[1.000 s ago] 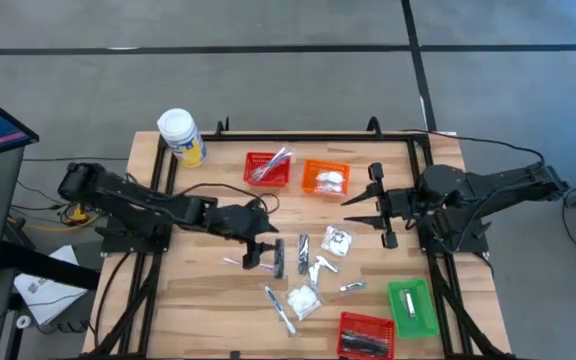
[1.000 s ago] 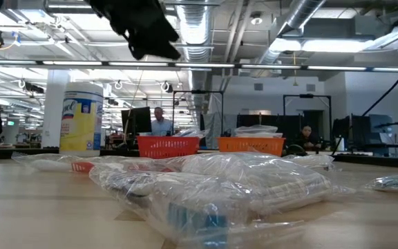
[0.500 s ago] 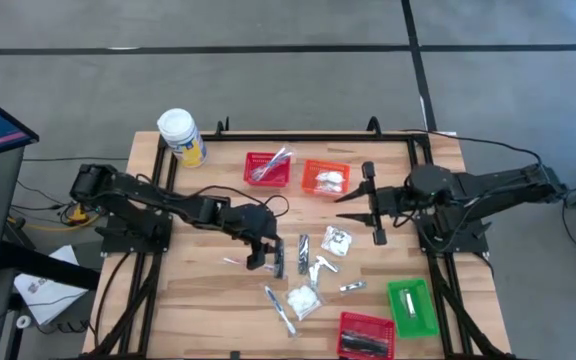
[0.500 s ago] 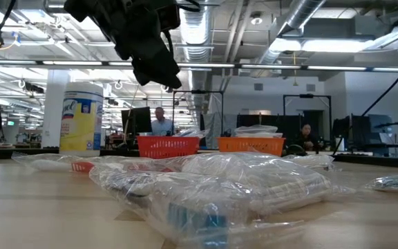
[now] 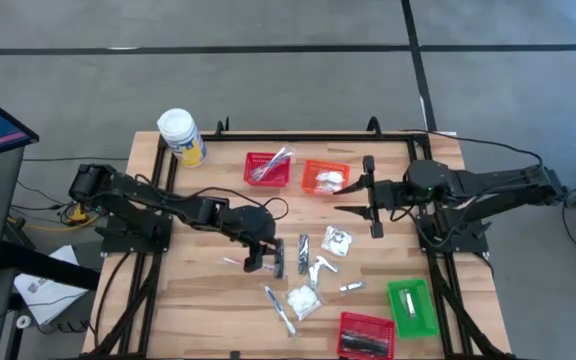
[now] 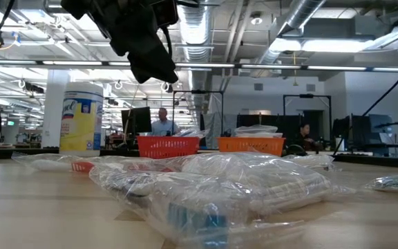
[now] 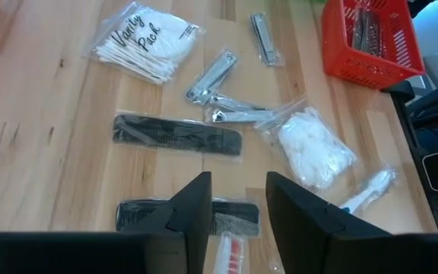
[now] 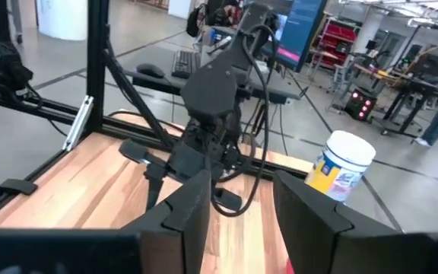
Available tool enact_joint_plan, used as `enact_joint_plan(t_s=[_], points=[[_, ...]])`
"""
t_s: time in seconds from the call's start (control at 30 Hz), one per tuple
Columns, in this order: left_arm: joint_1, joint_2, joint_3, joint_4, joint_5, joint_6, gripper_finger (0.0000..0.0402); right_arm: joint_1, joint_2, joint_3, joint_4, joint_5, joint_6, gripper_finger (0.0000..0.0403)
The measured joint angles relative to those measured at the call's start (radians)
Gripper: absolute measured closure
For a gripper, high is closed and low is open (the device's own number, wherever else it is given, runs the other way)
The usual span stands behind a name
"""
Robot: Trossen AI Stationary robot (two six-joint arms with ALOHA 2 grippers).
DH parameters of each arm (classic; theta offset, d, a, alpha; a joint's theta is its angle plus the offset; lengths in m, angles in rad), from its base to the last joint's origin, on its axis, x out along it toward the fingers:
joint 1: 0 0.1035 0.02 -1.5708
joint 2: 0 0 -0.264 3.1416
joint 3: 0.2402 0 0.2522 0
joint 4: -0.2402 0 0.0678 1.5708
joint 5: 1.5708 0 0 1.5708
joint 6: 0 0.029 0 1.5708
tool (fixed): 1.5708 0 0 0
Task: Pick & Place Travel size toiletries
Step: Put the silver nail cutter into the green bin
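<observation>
**High view.** The left tool (image 5: 258, 262) is lowered over the wooden tabletop (image 5: 198, 290), at the 9 o'clock edge of a loose cluster of travel size toiletries (image 5: 308, 280) near the tabletop's middle. The right tool (image 5: 353, 198) is held above the tabletop at 2 o'clock from that cluster, just beside the orange basket (image 5: 326, 178). A red basket (image 5: 268, 168) stands at 11 o'clock from the cluster. A green basket (image 5: 411, 305) and a second red basket (image 5: 366, 335) stand at 4 to 5 o'clock. A white-lidded yellow jar (image 5: 181, 137) is set at the far left corner.

**Left wrist view.** The left tool (image 7: 238, 183) is seen with a narrow gap between its fingers (image 7: 196, 209). A small red-and-white packet (image 7: 226, 255) lies in that gap; contact cannot be told. Beyond lie two black combs (image 7: 177, 137), nail clippers (image 7: 211, 76), a bag of cotton swabs (image 7: 147, 42) and a bag of cotton balls (image 7: 316, 148), all flat on the wood.

**Right wrist view.** The right tool (image 8: 242, 183) is shown moderately parted, with nothing between its fingers (image 8: 196, 205).

**Low view.** A clear-wrapped packet (image 6: 240, 187) fills the foreground.
</observation>
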Motion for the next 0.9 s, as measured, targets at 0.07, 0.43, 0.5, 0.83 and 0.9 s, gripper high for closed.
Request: enact_joint_plan(t_s=[0.07,0.43,0.5,0.83,0.9], points=[[0.001,0.000,0.000,0.008,-0.014,0.000,0.0285,-0.010,0.012,0.000,-0.012,0.000,0.020,0.0264],[0.011,0.116,0.000,0.377,-0.054,0.217,0.0290,-0.107,0.041,0.013,-0.011,0.000,0.114,0.0270],[0.014,0.170,0.001,0.449,-0.053,0.227,0.0289,-0.115,0.024,0.013,-0.023,0.000,0.125,0.0270],[0.032,0.429,0.141,0.541,-0.014,0.276,0.0289,-0.112,-0.023,0.014,-0.062,0.000,0.150,0.0270],[0.031,0.467,0.176,0.540,-0.003,0.280,0.0288,-0.112,-0.023,0.014,-0.072,0.000,0.150,0.0269]])
